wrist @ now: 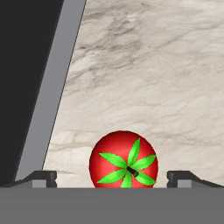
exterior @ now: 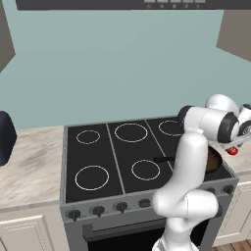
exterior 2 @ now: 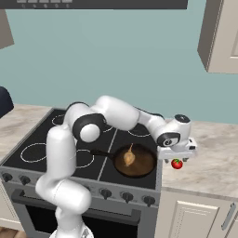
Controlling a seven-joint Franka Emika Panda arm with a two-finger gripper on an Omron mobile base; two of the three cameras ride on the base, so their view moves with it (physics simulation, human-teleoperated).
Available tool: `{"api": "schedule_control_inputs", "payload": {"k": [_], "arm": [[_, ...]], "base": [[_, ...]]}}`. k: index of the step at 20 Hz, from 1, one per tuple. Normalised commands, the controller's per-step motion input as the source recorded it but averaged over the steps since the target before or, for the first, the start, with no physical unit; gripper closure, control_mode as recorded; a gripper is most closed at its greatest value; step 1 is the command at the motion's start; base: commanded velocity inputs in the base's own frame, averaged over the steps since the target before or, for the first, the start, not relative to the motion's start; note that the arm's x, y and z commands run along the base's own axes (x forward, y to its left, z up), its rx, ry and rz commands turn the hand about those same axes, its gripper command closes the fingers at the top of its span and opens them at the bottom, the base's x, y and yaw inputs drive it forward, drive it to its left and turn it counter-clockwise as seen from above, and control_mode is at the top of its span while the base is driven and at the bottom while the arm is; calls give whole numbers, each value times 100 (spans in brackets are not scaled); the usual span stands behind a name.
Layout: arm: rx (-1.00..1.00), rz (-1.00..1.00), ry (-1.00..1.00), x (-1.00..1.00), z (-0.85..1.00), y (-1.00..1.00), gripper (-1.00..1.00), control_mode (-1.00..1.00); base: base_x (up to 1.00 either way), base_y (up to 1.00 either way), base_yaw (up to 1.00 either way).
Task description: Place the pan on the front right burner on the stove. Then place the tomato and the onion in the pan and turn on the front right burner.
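Note:
The pan [exterior 2: 139, 163] sits on the front right of the stove [exterior 2: 104, 168], its black handle [exterior 2: 100, 153] pointing left, and it covers the front right burner's ring. The onion [exterior 2: 129, 157] lies inside it. In the left base view my arm hides most of the pan [exterior: 214, 161]. The tomato [exterior 2: 176, 163] is on the marble counter just right of the stove. My gripper [exterior 2: 176, 158] hangs straight over it and is open. In the hand view the tomato [wrist: 123, 159] lies between the two fingertips [wrist: 43, 178], with a gap on each side.
Marble counter [exterior 2: 211, 158] stretches right of the stove, with a wall cabinet [exterior 2: 218, 37] above it. Dark knobs [exterior 2: 126, 197] line the stove's steel front. A dark object [exterior: 5, 137] stands on the left counter. The stove's steel edge strip [wrist: 50, 96] runs left of the tomato.

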Motion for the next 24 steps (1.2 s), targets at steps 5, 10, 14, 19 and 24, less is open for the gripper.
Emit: {"api": "schedule_control_inputs", "payload": {"k": [5,10,14,19,24], "arm": [[0,-1,0,0,-18,-5,-100,-100],[0,0,0,2,-15,0,-100,-100],[0,-1,0,1,-12,0,100,-100],[0,-3,0,0,0,0,100,-100],[0,-2,-2,-9,33,2,100,-100]], "base": [[0,0,0],[0,0,0],[0,0,0],[0,0,0],[0,0,0]]}}
